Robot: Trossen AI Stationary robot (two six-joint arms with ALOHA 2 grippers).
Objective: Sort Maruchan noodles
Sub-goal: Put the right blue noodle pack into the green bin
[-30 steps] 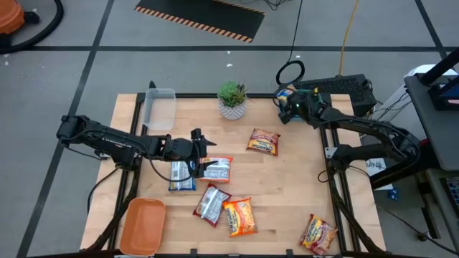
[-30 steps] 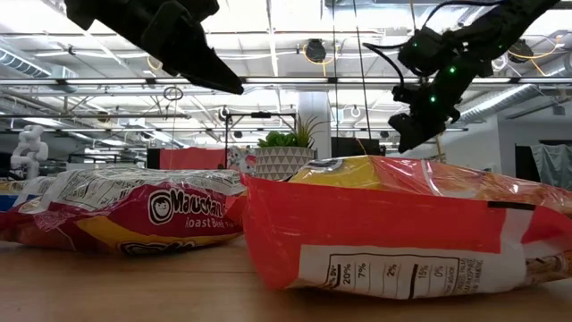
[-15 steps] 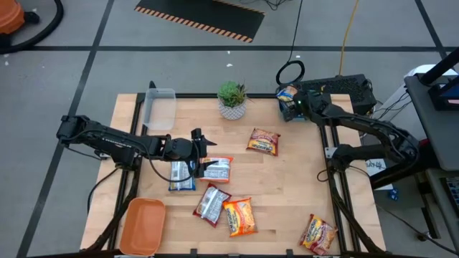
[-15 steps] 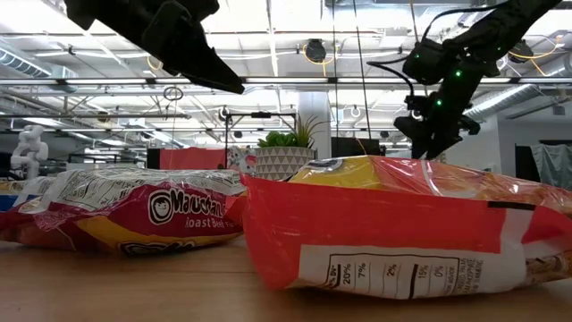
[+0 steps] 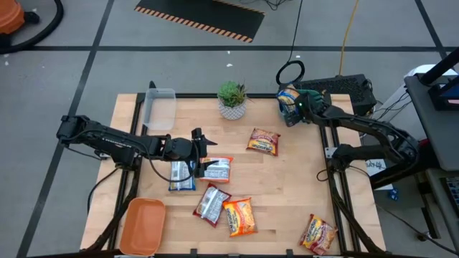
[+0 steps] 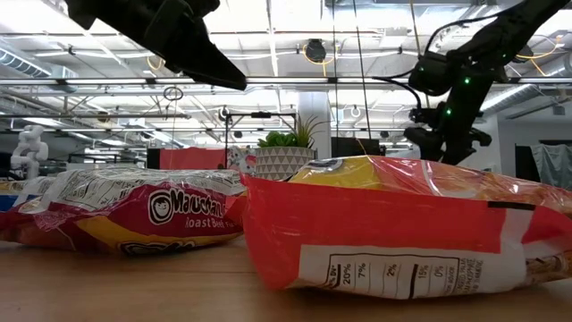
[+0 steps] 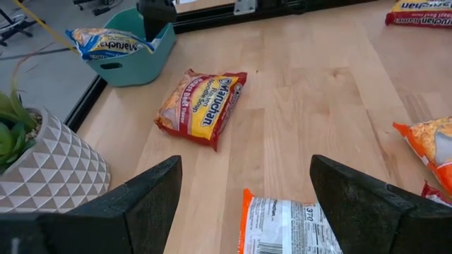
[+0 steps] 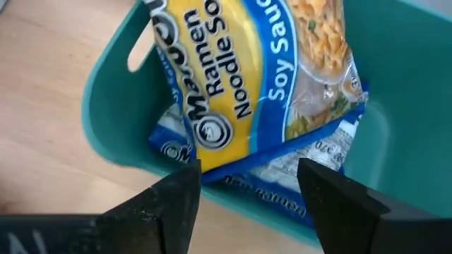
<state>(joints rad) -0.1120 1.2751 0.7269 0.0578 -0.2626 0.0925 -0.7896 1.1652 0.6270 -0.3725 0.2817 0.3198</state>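
Observation:
Several Maruchan noodle packets lie flat on the wooden table: a red-yellow one [image 5: 263, 141], a white-orange one [image 5: 215, 168], a blue-white one [image 5: 183, 174], a red-silver one [image 5: 211, 204] and an orange one [image 5: 240, 216]. A blue-yellow packet [image 8: 247, 77] lies slanted in the teal tray [image 8: 113, 92], on top of another packet [image 8: 296, 176], its upper end over the rim. My right gripper [image 8: 247, 180] hovers open just above it at the far right corner [image 5: 292, 104]. My left gripper [image 7: 247, 176] stands open above the white-orange packet [image 7: 289, 226].
A potted plant [image 5: 232, 99] stands at the far edge, a clear tray [image 5: 159, 107] at the far left and an orange tray [image 5: 142, 226] at the near left. One more red-yellow packet [image 5: 319, 233] lies at the near right, beside the table frame.
My right gripper has sunk toward the teal tray at the far right corner and rolled about its own pointing line. The blue-yellow packet now shows more fully, lying over the tray.

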